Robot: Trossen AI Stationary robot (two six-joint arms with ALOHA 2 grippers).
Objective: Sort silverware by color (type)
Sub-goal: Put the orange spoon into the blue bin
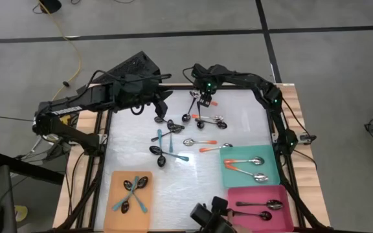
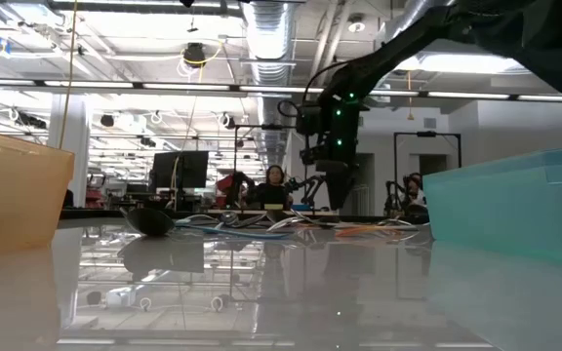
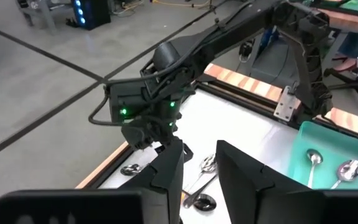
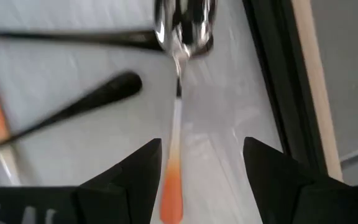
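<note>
Teal tray (image 1: 274, 173) holds two orange-handled spoons (image 1: 243, 162) (pink tray (image 1: 238, 195), two black).

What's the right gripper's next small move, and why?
Probably straight down, then close. The right gripper is open with an orange-handled spoon lying on the table between its fingers, not yet gripped. In the high view it hovers at the far edge of the pile. Once lifted, the spoon likely goes to the teal tray, which already holds orange-handled spoons.

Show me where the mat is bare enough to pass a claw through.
Bare mat lies between the orange tray and the teal tray, and along the left frame. The far middle is crowded with loose spoons, under the right claw.
</note>
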